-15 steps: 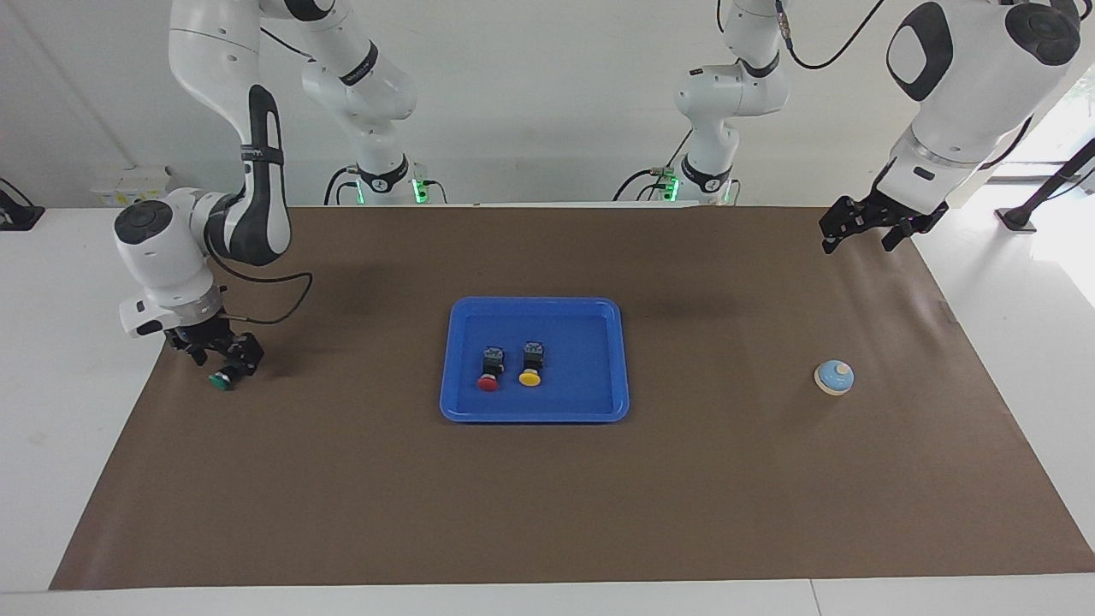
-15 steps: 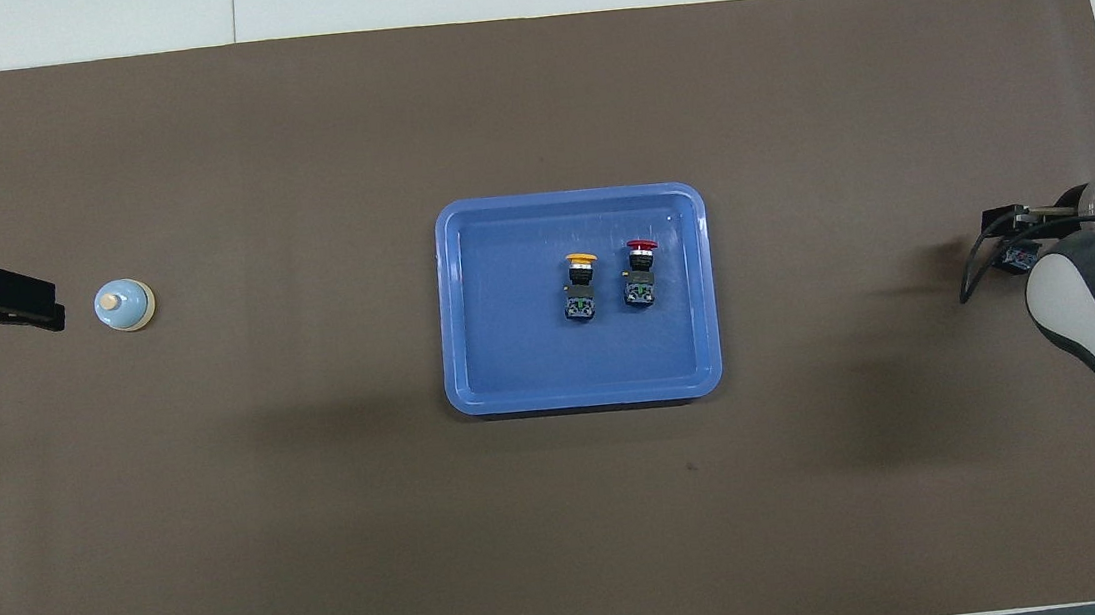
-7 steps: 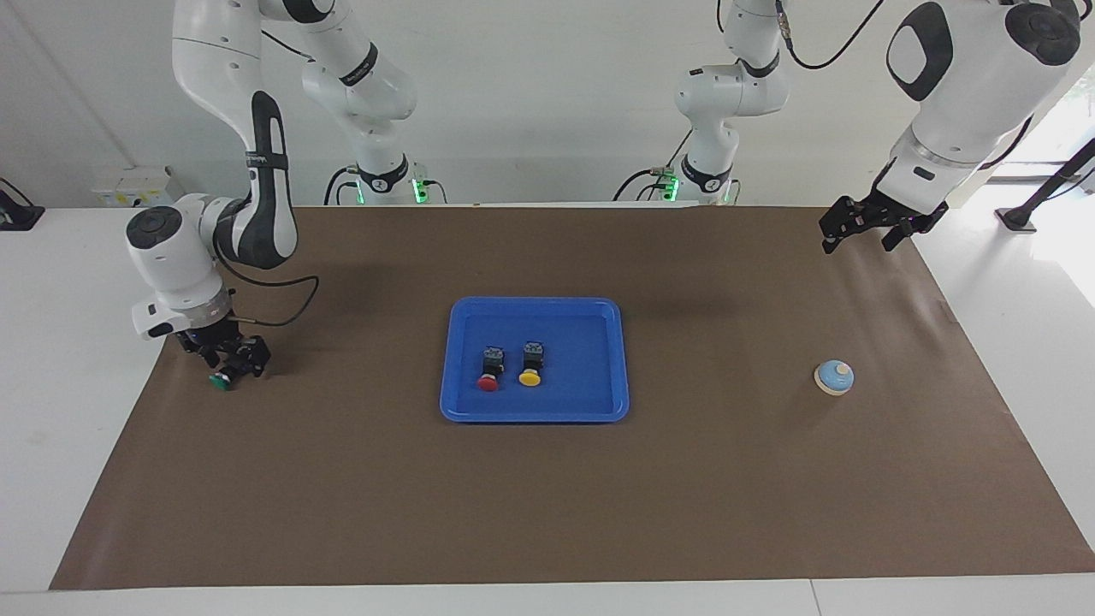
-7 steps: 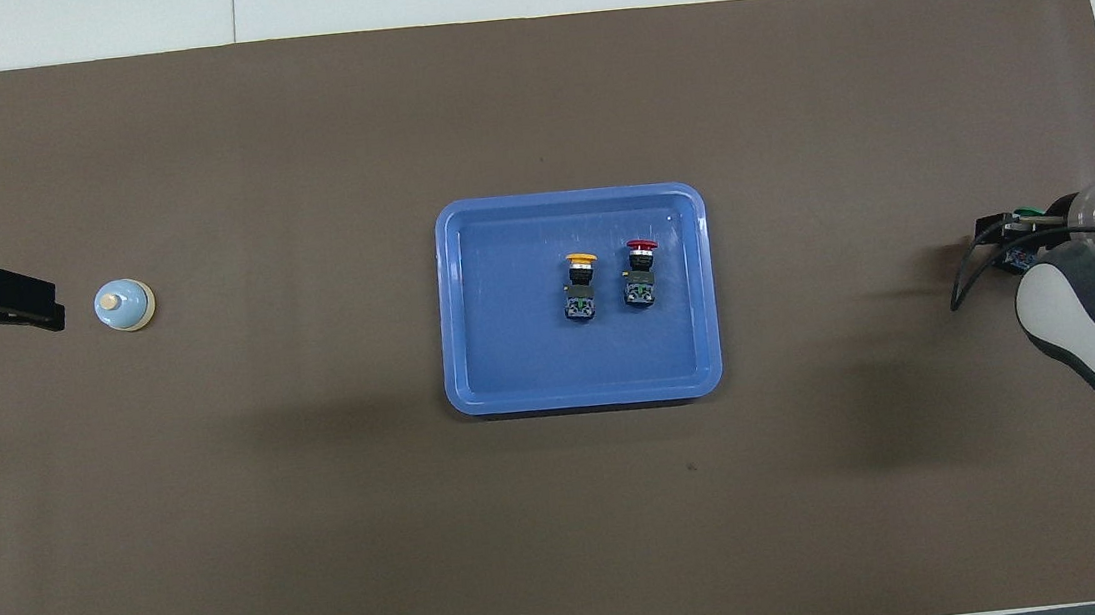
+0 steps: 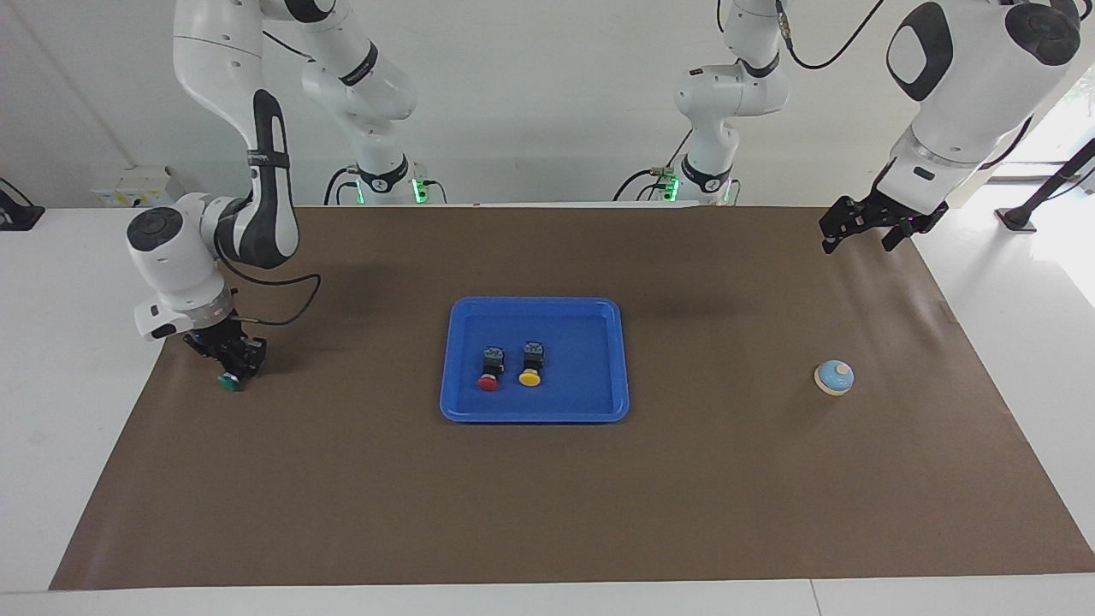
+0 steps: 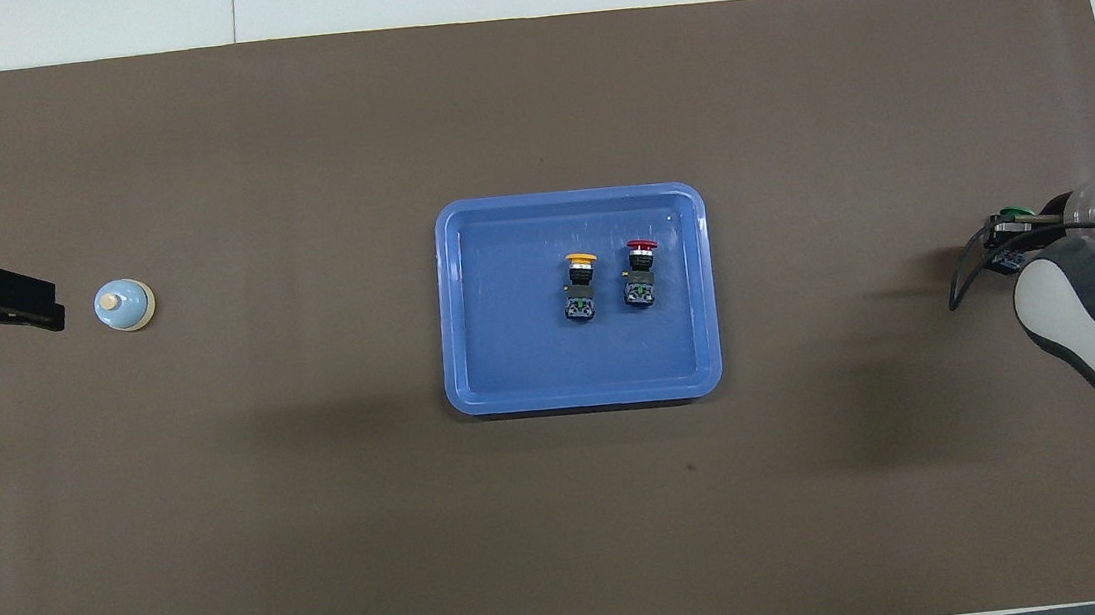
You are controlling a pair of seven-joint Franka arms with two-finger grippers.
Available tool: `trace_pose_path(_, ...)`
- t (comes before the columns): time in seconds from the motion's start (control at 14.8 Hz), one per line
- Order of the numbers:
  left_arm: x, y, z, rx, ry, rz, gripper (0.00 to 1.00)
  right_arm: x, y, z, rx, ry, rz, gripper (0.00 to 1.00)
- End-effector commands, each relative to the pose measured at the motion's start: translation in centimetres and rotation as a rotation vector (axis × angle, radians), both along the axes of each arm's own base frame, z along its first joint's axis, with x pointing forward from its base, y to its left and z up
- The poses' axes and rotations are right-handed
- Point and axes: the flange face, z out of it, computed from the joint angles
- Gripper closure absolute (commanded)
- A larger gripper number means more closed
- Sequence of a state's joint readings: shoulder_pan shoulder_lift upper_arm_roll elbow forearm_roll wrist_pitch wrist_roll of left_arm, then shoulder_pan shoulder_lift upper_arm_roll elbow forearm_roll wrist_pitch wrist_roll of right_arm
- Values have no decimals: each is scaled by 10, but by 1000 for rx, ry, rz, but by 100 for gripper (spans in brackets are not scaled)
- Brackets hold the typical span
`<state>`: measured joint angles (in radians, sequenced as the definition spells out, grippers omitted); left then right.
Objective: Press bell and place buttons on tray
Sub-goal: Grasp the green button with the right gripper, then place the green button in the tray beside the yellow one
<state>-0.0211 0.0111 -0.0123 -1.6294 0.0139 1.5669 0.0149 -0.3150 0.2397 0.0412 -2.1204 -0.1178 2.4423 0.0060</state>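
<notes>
The green button [image 5: 228, 382] is sitting on the table [image 5: 547, 496] at the right arm's end, the right gripper [image 5: 233, 364] closing its fingers on it. Red [image 5: 488, 382] and yellow [image 5: 529, 377] buttons are lying in the tray [image 5: 599, 411]; the left gripper [image 5: 862, 229], fingers apart, is hanging near the bell [image 5: 834, 377].

The tray [image 5: 535, 411] was bright blue. In it lay a red-capped button [image 5: 488, 376] and a yellow-capped button [image 5: 530, 370], both black-bodied. At the right gripper [image 5: 231, 370], a green cap [image 5: 227, 383] showed. The bell [image 5: 834, 377] was light blue and cream; brown paper [image 5: 547, 496] lay beneath.
</notes>
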Motion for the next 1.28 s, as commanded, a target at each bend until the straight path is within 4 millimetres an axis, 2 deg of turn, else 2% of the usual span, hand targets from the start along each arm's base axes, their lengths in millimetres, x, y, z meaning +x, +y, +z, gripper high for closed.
trace_pose_path(0.0, -5, 1, 1, 1, -2, 10, 0, 32, 41, 57, 14, 37, 35, 100)
trace_pose_path(0.14, -5, 1, 1, 1, -2, 11, 0, 60, 95, 102, 16, 79, 32, 100)
trace_pose_path(0.2, -5, 1, 1, 1, -2, 11, 0, 73, 132, 113, 15, 100, 25, 100)
trace_pose_path(0.27, -5, 1, 1, 1, -2, 11, 0, 79, 162, 124, 14, 105, 11, 100)
trace_pose_path(0.4, -5, 1, 1, 1, -2, 11, 0, 79, 229, 135, 14, 98, 28, 100)
trace_pose_path(0.54, -5, 1, 1, 1, -2, 11, 0, 75, 295, 137, 30, 114, 52, 100)
trace_pose_path(0.74, -5, 1, 1, 1, -2, 11, 0, 66, 400, 135, 10, 161, 123, 100)
trace_pose_path(0.88, -5, 1, 1, 1, -2, 11, 0, 65, 453, 124, 11, 171, 131, 100)
trace_pose_path(1.15, -5, 1, 1, 1, -2, 11, 0, 43, 547, 81, 25, 166, 217, 100)
trace_pose_path(1.22, -5, 1, 1, 1, -2, 11, 0, 43, 554, 75, 36, 151, 229, 100)
